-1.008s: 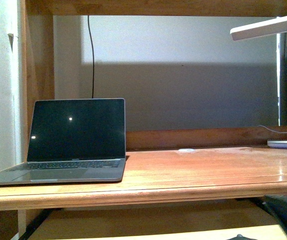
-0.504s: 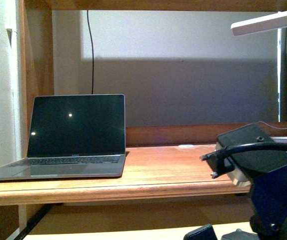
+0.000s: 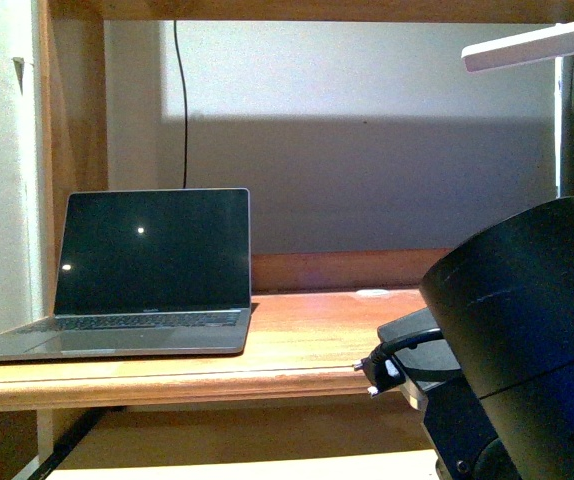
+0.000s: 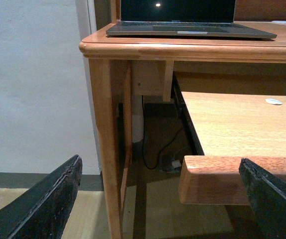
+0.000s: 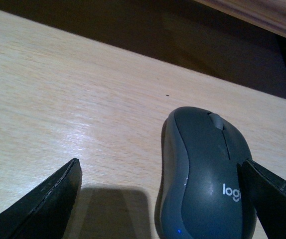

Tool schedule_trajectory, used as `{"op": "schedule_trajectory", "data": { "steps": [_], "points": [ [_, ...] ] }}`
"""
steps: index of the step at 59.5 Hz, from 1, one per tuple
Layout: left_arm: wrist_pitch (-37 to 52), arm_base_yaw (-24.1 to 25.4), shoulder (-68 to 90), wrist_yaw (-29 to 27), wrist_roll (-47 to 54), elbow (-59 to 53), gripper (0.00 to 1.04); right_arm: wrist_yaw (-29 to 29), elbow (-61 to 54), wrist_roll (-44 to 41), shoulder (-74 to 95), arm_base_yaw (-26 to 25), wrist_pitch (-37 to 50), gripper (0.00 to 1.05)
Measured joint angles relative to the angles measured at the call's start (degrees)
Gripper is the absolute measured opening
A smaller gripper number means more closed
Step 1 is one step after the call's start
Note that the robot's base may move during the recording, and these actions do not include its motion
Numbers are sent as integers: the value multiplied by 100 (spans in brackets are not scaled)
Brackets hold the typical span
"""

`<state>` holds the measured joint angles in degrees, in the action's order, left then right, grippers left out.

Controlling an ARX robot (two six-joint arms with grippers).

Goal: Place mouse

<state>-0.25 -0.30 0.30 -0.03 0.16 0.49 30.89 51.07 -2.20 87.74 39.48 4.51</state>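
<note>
The dark grey mouse (image 5: 206,174) lies on the pale wooden pull-out shelf (image 5: 73,94) in the right wrist view. My right gripper (image 5: 160,209) is open just above it, jaws wide, with the mouse between the fingers and close to one fingertip (image 5: 275,201). In the front view the right arm (image 3: 512,350) fills the lower right and hides the mouse. My left gripper (image 4: 165,201) is open and empty, low in front of the desk's left leg (image 4: 105,144) and the pull-out shelf edge (image 4: 217,179).
An open laptop (image 3: 147,270) with a dark screen stands on the desk top (image 3: 307,345) at the left. A small flat white disc (image 3: 372,293) lies near the desk's back. A white lamp (image 3: 542,45) reaches in at upper right. Cables (image 4: 158,154) hang under the desk.
My right arm has come up into the front view at lower right and moved closer to the camera, now covering much of that corner. The laptop has not moved.
</note>
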Motion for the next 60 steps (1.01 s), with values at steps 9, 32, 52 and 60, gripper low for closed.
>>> {"op": "schedule_trajectory", "data": {
  "steps": [9,32,52,60],
  "points": [
    [0,0,0,2,-2,0,97,-48,195,238,157,-190,-289,97],
    [0,0,0,2,0,0,97,-501,446,807,328,-669,-649,87],
    [0,0,0,0,0,0,97,-894,496,988,-133,-765,-868,55],
    [0,0,0,0,0,0,97,-953,817,975,-417,-844,-997,55]
  ]
}}
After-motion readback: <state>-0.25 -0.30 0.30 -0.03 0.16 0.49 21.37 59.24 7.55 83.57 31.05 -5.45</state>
